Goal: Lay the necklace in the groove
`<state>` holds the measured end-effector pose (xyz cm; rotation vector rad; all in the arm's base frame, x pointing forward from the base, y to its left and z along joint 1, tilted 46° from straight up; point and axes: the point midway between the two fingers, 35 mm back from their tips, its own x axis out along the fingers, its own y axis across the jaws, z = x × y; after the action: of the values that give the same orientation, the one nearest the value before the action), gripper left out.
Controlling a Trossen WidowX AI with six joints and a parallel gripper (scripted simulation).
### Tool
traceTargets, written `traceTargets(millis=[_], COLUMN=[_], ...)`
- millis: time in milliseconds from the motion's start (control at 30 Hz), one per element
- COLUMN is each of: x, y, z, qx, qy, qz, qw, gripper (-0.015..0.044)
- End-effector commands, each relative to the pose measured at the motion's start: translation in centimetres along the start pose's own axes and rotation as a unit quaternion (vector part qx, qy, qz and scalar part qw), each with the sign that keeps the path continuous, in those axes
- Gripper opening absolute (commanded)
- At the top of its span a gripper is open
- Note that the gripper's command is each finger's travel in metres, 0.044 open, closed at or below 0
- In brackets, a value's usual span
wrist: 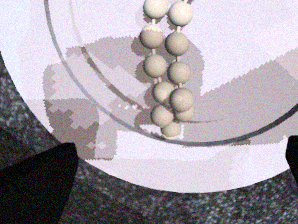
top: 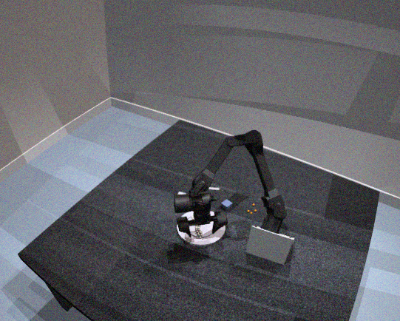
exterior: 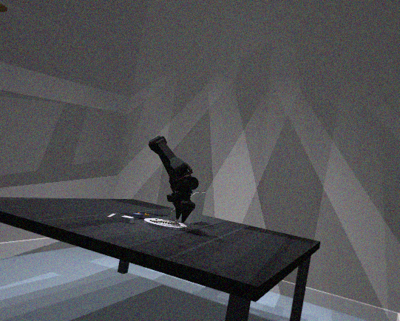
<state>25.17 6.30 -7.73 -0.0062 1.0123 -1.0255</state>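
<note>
The round white bead board (top: 211,241) (exterior: 179,225) (wrist: 200,172) lies on the dark table. The pearl bead necklace (top: 199,231) (exterior: 163,222) (wrist: 178,72) lies on it. In the wrist view two strands run side by side across the inner face and meet in a bunched end at the lower part of the thin dark ring line. Most of that ring in view has no beads on it; the upper part of the necklace is out of the wrist view. My gripper (top: 203,230) (exterior: 180,221) (wrist: 183,151) is open and empty, its fingers wide apart low over the board's edge, either side of the bunched end.
A grey upright panel or box (top: 270,245) stands beside the arm's base. A small blue block (top: 226,203) (exterior: 137,214) and several small orange pieces (top: 251,212) lie near the board. White strips (top: 214,188) (exterior: 112,214) lie beyond it.
</note>
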Motion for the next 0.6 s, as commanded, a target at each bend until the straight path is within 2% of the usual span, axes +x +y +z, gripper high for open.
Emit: traceTargets(millis=[0, 267, 500, 567], x=[0.0, 0.0, -1.0, -1.4], y=[0.0, 0.0, 0.4, 0.4], z=[-0.1, -0.1, 3.7, 5.2], qx=[0.002, 0.002, 0.075, 0.103], qy=[0.003, 0.003, 0.005, 0.004], qz=[0.0, 0.0, 0.002, 0.001], qw=[1.0, 1.0, 0.997, 0.995], gripper=[0.044, 0.044, 0.0256, 0.025])
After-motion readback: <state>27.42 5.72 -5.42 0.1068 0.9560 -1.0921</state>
